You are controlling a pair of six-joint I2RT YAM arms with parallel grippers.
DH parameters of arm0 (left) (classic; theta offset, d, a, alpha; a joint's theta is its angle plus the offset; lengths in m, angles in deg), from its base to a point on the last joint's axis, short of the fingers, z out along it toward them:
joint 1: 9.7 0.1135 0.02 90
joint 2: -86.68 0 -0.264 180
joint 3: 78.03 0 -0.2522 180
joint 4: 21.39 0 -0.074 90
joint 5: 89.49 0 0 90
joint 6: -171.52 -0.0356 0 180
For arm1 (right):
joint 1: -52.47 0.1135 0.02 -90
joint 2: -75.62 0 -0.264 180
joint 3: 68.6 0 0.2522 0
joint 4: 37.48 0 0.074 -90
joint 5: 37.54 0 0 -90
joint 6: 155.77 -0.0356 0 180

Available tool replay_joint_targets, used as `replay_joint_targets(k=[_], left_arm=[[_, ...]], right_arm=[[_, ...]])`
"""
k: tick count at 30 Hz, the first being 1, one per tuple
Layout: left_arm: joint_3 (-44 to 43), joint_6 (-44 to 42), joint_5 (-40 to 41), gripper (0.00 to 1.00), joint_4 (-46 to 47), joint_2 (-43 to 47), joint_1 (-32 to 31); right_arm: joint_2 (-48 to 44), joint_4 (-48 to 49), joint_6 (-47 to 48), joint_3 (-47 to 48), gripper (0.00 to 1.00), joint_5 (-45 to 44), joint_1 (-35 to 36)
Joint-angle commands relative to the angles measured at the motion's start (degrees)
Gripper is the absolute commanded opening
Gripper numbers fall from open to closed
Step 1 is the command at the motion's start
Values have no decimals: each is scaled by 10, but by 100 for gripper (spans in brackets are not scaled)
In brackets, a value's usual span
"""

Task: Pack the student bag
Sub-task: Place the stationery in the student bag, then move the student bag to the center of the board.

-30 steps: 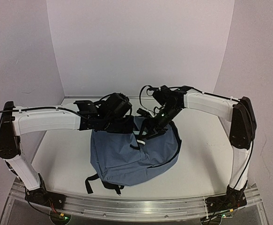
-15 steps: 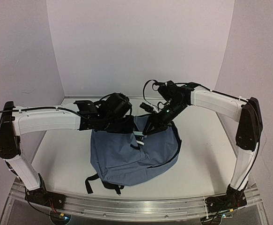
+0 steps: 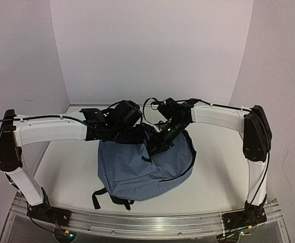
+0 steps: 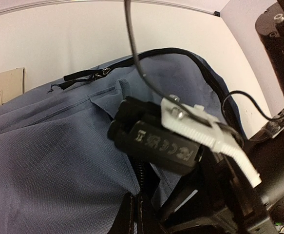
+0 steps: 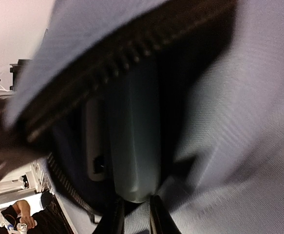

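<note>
**At the mouth of the bag, with the opening held up**

The student bag [image 3: 137,169] lies in the middle of the table [image 3: 223,167], straps toward the arm bases and its zipped top toward the right. Both arms meet at an opening near its middle.

The left gripper [image 4: 138,214] is fully closed. In its wrist view the blue fabric runs down into the jaws, so we read it as pinching the rim of the bag to hold the mouth up.

The right gripper [image 5: 136,217] is pushed in at the opening. Its wrist view is blurred and shows the black zip [image 5: 112,68] arching overhead, with a pale flat object [image 5: 134,141] standing inside the dark interior. Its fingertips are drawn close, with only a slim gap between them. We cannot tell whether they have fabric, the pale object or nothing at all.

We judge that we are at the stage of working inside the opened compartment, either seating a thing there or catching the far lip.

The next move calls for the left grip to let go while the right arm finishes inside. It should then come out along the line of the opening, so that neither the zip teeth nor the loose fabric snags its fingers.
</note>
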Motion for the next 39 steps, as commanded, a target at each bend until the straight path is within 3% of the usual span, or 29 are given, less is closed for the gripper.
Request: replay_joint_targets(k=[1,6,14,18,24,27,30,39], left_arm=[[-4,17,-17,0,53,29,1],[28,42,-39,0,71,50,19],[56,61,-85,1,82,55,38],[48,81,-97,8,50,36,51],[10,64,-154,31,19,-24,65],[5,44,-156,53,30,-10,67],[-8,26,-144,67,21,19,89],[-54,-6,-111,86,-58,18,218]], right_arm=[[-5,58,-39,8,14,30,19],[-53,128,-62,-46,17,33,18],[-101,136,-58,-85,36,7,-32],[-127,134,-52,-108,39,-6,-66],[-155,132,-44,-124,48,-47,-93],[-165,131,-39,-137,55,-77,-101],[-172,130,-33,-154,57,-107,-107],[-179,113,-17,-200,59,-193,-129]])
